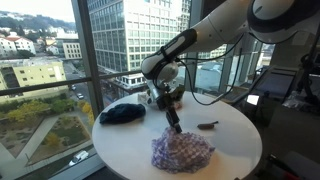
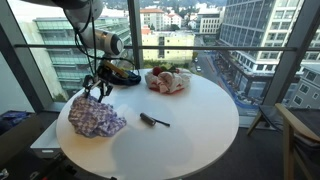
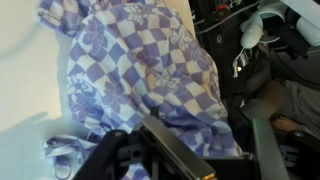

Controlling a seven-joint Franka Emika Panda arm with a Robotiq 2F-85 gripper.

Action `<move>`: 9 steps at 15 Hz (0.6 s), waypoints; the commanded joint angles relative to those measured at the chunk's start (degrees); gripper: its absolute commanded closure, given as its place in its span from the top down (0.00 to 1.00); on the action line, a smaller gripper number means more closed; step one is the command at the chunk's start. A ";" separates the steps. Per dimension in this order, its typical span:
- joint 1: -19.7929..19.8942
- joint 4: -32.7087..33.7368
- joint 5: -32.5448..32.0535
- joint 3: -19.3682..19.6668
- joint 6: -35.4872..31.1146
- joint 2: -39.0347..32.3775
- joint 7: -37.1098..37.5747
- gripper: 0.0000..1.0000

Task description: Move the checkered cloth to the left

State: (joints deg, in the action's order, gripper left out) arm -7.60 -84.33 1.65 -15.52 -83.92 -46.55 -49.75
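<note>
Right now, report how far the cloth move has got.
Done: the end effector is down at the purple-and-white checkered cloth. In hand: the release, with the gripper opening. Left: only drawing away from the cloth; it lies on the round white table.

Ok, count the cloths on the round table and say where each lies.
3. The checkered cloth lies at the edge of the table; the dark blue cloth lies by the window; the pinkish cloth lies near the dark one. More may be hidden.
</note>
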 commanded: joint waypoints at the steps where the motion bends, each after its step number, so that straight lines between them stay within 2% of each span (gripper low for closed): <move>1: -1.33 -1.83 -2.26 1.49 -0.70 3.75 4.09 1.00; 9: 1.56 -14.24 -6.40 4.64 -8.63 17.56 13.18 1.00</move>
State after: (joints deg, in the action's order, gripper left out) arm -7.29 -90.60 -3.98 -11.90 -88.27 -36.68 -39.30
